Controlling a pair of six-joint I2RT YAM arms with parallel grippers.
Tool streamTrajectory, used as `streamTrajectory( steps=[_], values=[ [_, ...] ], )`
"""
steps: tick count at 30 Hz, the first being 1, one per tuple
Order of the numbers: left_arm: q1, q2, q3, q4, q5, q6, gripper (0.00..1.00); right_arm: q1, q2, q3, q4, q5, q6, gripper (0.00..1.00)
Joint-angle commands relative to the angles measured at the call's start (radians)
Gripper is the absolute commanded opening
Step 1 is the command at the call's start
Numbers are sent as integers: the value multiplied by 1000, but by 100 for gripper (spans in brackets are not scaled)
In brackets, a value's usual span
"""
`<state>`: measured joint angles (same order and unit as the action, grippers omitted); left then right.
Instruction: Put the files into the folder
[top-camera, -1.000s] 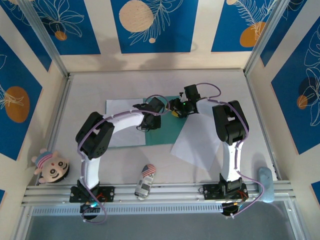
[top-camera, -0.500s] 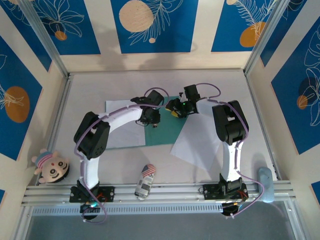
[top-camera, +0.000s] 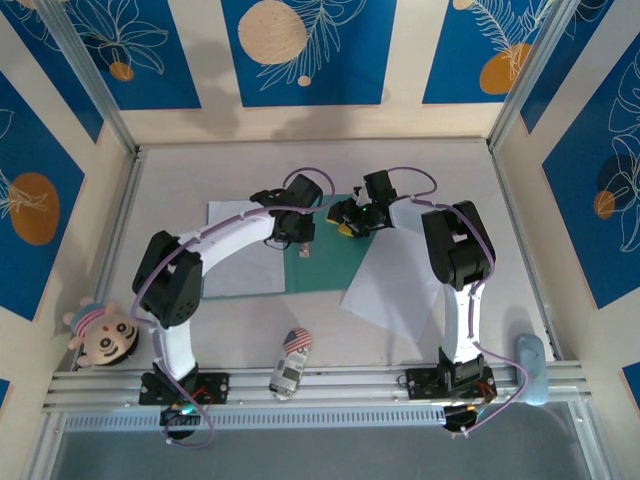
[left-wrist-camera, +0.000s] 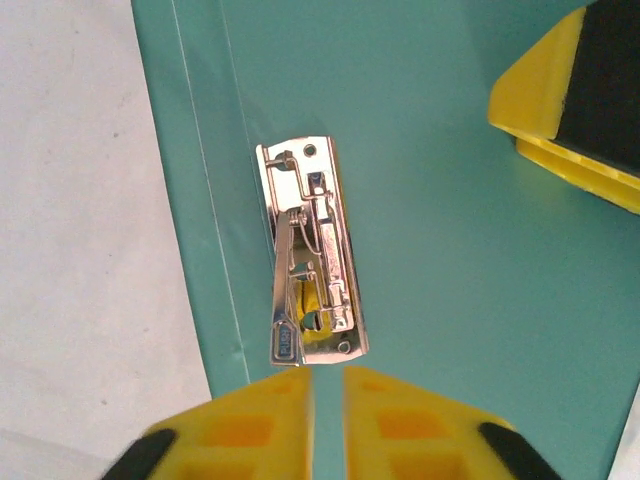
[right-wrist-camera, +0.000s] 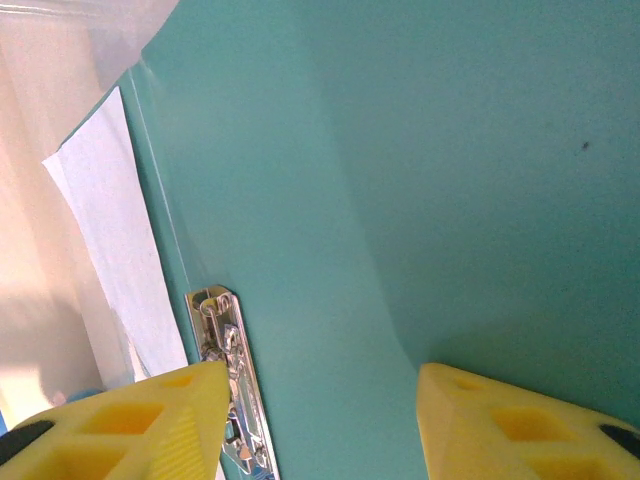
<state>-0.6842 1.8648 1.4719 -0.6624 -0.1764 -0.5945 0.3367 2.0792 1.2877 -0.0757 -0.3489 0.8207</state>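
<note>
Worktop (top-camera: 430, 170): grey, walled by blue leaf-print panels.
Folder (top-camera: 335, 262): teal-green, flat at the centre, metal clip (left-wrist-camera: 310, 255) on it.
Left sheet (top-camera: 245, 278): white, against the folder's left side.
Right sheet (top-camera: 395, 290): white, at the folder's right, nearer.
Left end effector (left-wrist-camera: 328, 375): clenched above the clip, grasping nothing.
Right end effector (right-wrist-camera: 320, 390): released, jaws apart over the folder.

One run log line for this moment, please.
left claw: nearly closed, above clip | right claw: open, empty, over folder | left sheet, right sheet: not under clip
</note>
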Motion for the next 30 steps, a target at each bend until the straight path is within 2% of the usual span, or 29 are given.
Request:
streamTrajectory(
  steps=[1, 7, 12, 24, 30],
  values=[
    [6, -16, -53, 10, 8, 2, 8, 7, 48, -11, -92, -2, -4, 54],
    [3, -37, -147, 58, 54, -4, 2, 6, 47, -10, -92, -3, -3, 54],
    [4, -3, -159, 66, 55, -2, 0, 6, 49, -8, -91, -4, -4, 54],
    [32, 171, 111, 2, -69, 109, 0, 6, 52, -9, -93, -7, -7, 54],
    [66, 257, 211, 15, -56, 158, 0, 5, 51, -7, -97, -9, -10, 54]
  ],
)
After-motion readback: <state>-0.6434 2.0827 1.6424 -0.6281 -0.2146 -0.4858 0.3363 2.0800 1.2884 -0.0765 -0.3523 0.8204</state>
